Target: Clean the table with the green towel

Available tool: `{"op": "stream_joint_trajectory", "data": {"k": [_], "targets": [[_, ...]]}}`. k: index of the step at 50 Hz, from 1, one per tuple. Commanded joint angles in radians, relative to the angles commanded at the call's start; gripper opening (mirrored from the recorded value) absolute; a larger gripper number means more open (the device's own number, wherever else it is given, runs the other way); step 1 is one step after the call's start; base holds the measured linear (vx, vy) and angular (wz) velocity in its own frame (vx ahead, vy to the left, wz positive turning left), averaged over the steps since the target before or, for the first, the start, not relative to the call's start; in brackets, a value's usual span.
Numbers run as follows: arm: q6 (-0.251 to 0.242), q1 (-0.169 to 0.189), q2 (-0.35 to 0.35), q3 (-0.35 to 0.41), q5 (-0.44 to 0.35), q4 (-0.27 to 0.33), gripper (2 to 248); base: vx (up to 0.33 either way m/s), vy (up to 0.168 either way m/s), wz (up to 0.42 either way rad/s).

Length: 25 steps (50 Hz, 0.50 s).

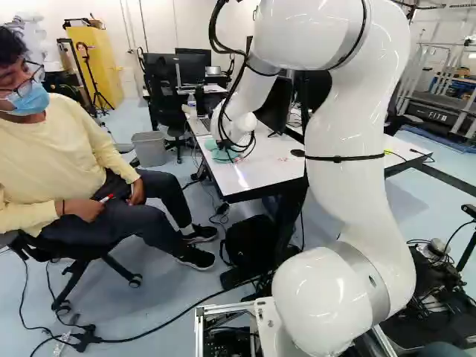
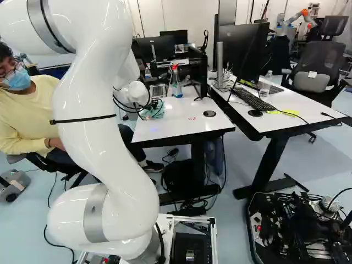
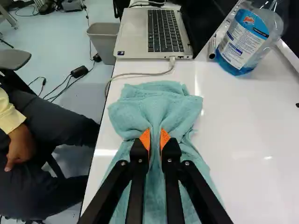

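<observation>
In the wrist view, I think the main danger is the cable (image 3: 140,74), which lies just beyond the green towel (image 3: 154,100). If the tool (image 3: 155,135) pushes ahead, the cloth could catch it and pull at the laptop (image 3: 152,32). A wide stroke toward the bottle (image 3: 243,39) might tip it over. The tool is clamped on a raised fold of the towel, one orange pad (image 3: 145,138) on each side. Because only this fold is held, the loose part may bunch up or slip out under strong rubbing. The towel spreads ahead of the tool and also beneath its fingers.

In the left base view, the towel is under the end of the arm (image 1: 357,149), close to the long edge of the worktop (image 1: 253,175). A stroke going outward could let the cloth hang over.

In the right base view, red marks (image 2: 192,118) lie apart from the towel, so too short a stroke would probably miss them.
</observation>
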<state>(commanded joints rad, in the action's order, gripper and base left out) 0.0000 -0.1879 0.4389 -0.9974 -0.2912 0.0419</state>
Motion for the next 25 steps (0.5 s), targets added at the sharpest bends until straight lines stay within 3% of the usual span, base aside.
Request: {"op": "stream_joint_trajectory", "data": {"k": [25], "targets": [[0.0,0.0,-0.032,0.008,0.0,0.0,44,0.0,0.0,0.0]]}}
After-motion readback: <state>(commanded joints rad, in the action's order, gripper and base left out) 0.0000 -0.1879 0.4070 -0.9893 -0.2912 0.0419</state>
